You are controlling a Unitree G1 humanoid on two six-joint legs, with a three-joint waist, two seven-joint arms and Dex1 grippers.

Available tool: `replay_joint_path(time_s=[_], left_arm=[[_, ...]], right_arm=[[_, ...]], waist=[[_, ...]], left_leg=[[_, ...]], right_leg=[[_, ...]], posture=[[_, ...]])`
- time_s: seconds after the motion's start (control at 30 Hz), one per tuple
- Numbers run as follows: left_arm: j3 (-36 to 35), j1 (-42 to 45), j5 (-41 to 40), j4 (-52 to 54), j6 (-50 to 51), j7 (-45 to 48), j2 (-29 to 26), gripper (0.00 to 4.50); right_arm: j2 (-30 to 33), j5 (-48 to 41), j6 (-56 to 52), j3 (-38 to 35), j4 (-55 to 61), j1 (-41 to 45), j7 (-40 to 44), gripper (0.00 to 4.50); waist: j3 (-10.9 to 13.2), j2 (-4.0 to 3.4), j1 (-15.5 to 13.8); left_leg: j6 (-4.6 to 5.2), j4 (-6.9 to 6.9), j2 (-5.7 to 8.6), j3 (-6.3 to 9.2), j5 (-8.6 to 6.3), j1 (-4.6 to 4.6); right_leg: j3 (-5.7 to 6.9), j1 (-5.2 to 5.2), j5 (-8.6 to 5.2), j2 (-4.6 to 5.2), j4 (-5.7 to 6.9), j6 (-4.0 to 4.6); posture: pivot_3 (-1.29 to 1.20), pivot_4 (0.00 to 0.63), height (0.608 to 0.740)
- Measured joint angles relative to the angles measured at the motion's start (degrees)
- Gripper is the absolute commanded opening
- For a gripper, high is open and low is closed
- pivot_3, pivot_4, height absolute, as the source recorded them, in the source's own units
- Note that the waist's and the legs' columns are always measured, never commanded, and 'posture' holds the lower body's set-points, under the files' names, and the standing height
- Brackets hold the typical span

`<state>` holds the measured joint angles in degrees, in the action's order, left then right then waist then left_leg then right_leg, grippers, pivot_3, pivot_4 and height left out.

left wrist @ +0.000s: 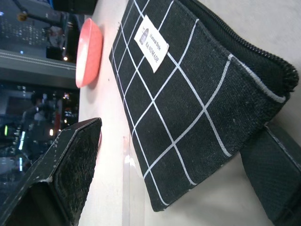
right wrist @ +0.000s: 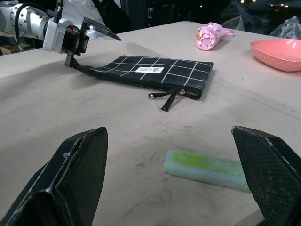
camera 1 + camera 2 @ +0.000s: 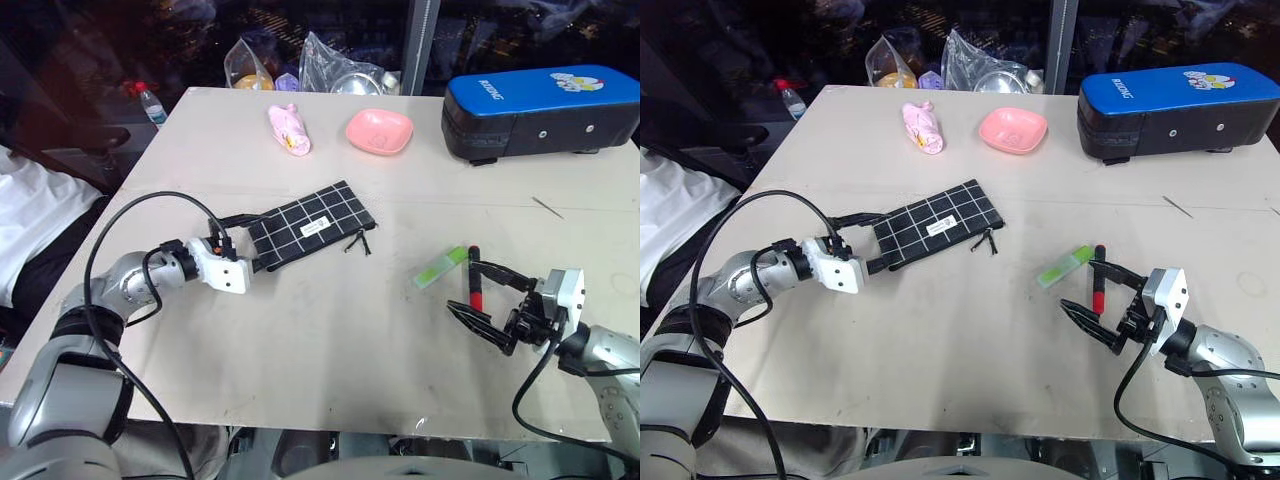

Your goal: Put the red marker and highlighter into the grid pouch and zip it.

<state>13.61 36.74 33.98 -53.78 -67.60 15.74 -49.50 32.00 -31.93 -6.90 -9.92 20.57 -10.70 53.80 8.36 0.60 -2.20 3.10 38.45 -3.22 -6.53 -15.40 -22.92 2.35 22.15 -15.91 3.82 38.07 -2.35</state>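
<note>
The grid pouch (image 3: pixel 310 228) lies flat at mid-table, its zipper pull (image 3: pixel 358 243) at its right end. My left gripper (image 3: pixel 270 238) is open, its two fingers straddling the pouch's left end; the left wrist view shows the pouch (image 1: pixel 188 103) between them. To the right lie the light-green highlighter (image 3: pixel 442 268) and the red marker (image 3: pixel 476 292), side by side on the table. My right gripper (image 3: pixel 462 285) stands open there, and the marker shows between its fingers in the head views. The right wrist view has the highlighter (image 2: pixel 207 169) just ahead between the wide-apart fingers.
A blue-and-black case (image 3: pixel 540 110) stands at the back right, with a pink bowl (image 3: pixel 380 130) and a small pink object (image 3: pixel 288 128) to its left. Plastic bags (image 3: pixel 340 70) sit at the far edge. A person in white (image 3: pixel 30 220) is beside the table's left edge.
</note>
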Motion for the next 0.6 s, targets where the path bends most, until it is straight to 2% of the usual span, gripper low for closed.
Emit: replay_joint_path(time_s=[0.27,0.3,0.37,0.57,0.6], left_arm=[[3.25,1.93,7.34,1.94,-0.13,-9.03,1.91,4.5],[3.88,2.21,8.52,2.14,0.21,-10.41,1.99,3.96],[5.0,2.5,10.58,2.49,1.12,-12.43,2.4,3.2],[7.18,3.99,14.09,2.63,3.16,-18.39,3.58,0.16],[7.21,4.39,14.2,2.81,3.15,-19.17,3.37,0.06]], right_arm=[[-0.61,0.28,0.75,0.16,-0.01,-0.4,-0.36,4.27],[-0.62,0.35,0.86,0.16,-0.01,-0.57,-0.36,4.5],[-0.74,0.43,0.93,0.16,-0.01,-0.92,-0.36,4.5],[-0.84,0.53,1.08,0.16,-0.02,-1.31,-0.42,4.5],[-0.84,0.53,1.08,0.16,-0.02,-1.35,-0.41,4.5]], waist=[[0.01,0.03,0.31],[0.01,0.03,0.26],[0.01,0.03,0.23],[0.07,0.13,0.44],[0.06,0.11,0.4]], left_leg=[[-0.01,-0.01,-0.01,-0.02,0.0,-0.01],[-0.01,-0.01,0.0,-0.01,0.0,-0.01],[-0.01,-0.01,0.0,-0.03,0.0,-0.01],[-0.02,-0.01,-0.02,-0.02,0.01,-0.01],[-0.02,-0.01,-0.02,-0.01,0.01,0.01]], right_leg=[[-0.02,0.02,0.0,-0.03,-0.01,-0.01],[-0.01,0.02,0.0,-0.03,-0.01,-0.01],[-0.02,0.02,0.0,-0.03,-0.01,-0.01],[-0.02,0.03,0.0,-0.04,0.0,-0.01],[-0.02,0.01,0.0,-0.04,0.01,-0.01]], posture=[[0.0,0.15,0.74],[0.0,0.15,0.74],[0.0,0.15,0.74],[0.0,0.15,0.74],[0.0,0.15,0.74]])
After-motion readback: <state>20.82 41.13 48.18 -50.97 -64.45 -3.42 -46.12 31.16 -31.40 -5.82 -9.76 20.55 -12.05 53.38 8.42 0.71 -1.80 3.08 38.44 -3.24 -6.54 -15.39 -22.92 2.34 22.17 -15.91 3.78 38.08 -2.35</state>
